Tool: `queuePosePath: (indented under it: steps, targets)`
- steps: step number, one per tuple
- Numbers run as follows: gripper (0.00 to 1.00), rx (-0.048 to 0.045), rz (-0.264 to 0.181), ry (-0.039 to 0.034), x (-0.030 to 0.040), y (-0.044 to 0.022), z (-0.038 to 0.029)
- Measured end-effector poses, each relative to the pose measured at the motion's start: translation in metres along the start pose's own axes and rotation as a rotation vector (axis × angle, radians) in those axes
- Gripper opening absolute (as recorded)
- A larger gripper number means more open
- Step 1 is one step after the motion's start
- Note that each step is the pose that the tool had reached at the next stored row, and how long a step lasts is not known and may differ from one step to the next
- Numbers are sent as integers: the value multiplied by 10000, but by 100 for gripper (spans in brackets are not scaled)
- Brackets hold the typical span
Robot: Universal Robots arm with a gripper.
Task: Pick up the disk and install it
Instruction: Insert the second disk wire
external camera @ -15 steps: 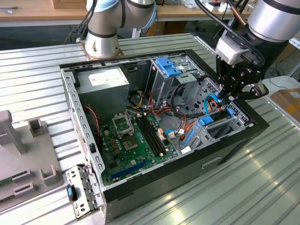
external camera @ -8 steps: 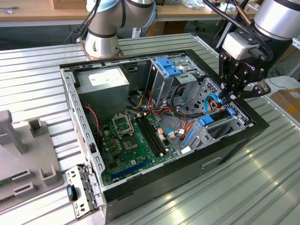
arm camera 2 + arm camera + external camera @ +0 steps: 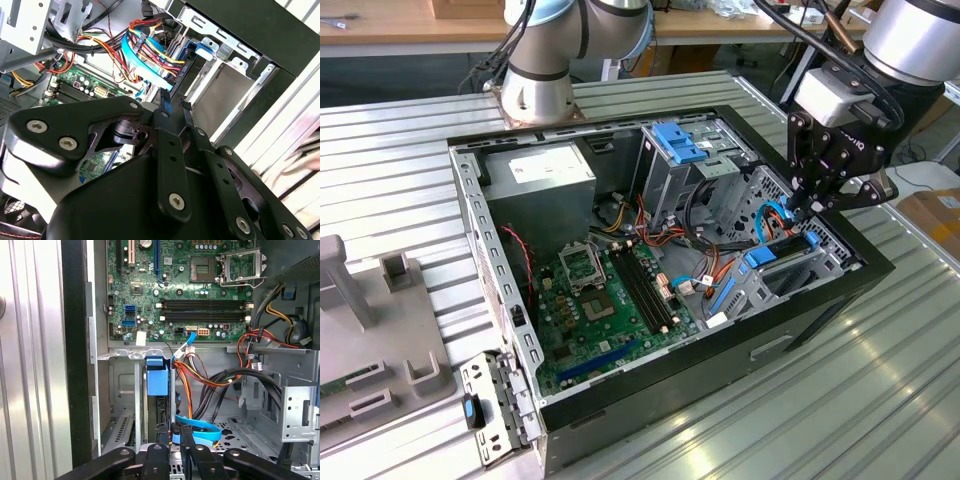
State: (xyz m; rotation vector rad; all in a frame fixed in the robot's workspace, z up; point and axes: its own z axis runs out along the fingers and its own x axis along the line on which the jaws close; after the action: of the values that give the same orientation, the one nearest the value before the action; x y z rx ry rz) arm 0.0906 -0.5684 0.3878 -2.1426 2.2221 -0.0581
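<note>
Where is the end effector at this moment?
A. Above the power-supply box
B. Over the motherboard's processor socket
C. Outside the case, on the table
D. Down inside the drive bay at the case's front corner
D: in the exterior view the end effector reaches down into the drive bay at the computer case's corner, apart from the motherboard.

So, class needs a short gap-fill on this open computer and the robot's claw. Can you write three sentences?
1. In the exterior view the claw hangs over the open case's ___ end.
2. The motherboard inside the case is coloured ___.
3. The flat cable looping near the claw in the first wrist view is ___.
Missing words: right; green; blue.
</note>
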Motion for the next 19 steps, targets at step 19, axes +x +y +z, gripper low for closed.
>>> queuePosePath:
  steps: [19]
  targets:
    - [24,-191,0,33,-17,-101,166]
